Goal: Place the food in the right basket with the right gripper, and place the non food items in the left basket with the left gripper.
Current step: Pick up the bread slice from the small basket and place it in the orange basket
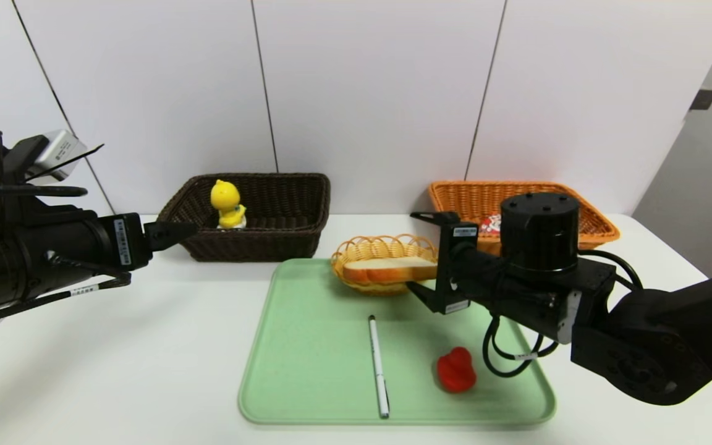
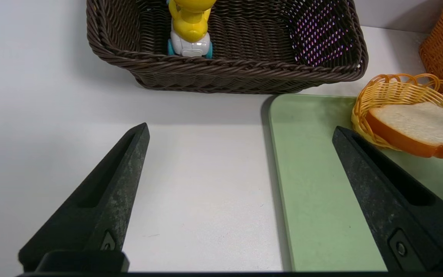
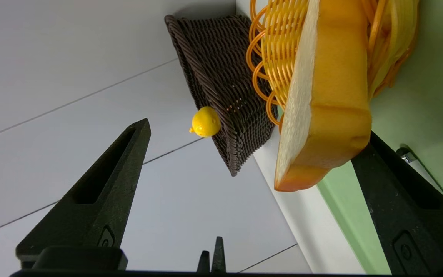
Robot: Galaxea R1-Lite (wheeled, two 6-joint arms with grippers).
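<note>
White wall panels stand behind a white table (image 1: 146,371) that carries a green tray (image 1: 306,371). On the tray lie a pen (image 1: 379,366), a red duck (image 1: 456,369) and a small yellow basket (image 1: 368,247) with the bread (image 1: 387,269) resting across it. The right gripper (image 1: 424,253) is turned on its side with its jaws spread wide, one above and one below the near end of the bread; the lower jaw sits at the crust's edge, and whether it touches cannot be told. The orange basket (image 1: 591,216) behind it holds a red carton (image 1: 491,224), mostly hidden by the arm. The left gripper (image 1: 180,232) hovers released above the table, in front of the brown basket (image 1: 282,235), where the chick (image 1: 227,204) stands upright.
</note>
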